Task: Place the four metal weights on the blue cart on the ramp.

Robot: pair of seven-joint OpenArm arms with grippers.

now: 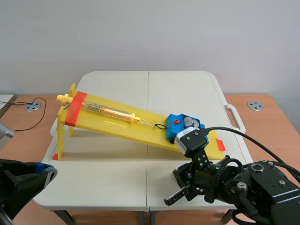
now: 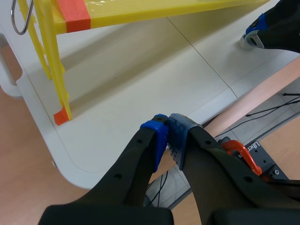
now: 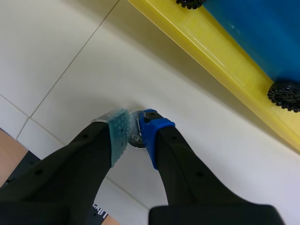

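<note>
The blue cart sits low on the yellow ramp, with silvery metal weights in its top. In the right wrist view the cart and ramp edge lie just ahead. My right gripper is down at the white table in front of the ramp, shut on a small metal weight held edge-on between its pads. The left wrist view also shows that weight. My left gripper is shut on nothing, over the table's front left corner.
An orange spring scale lies along the ramp, hooked to the cart. The ramp's tall leg stands ahead of my left gripper. The white table ends close below both grippers, with cables on the floor beyond.
</note>
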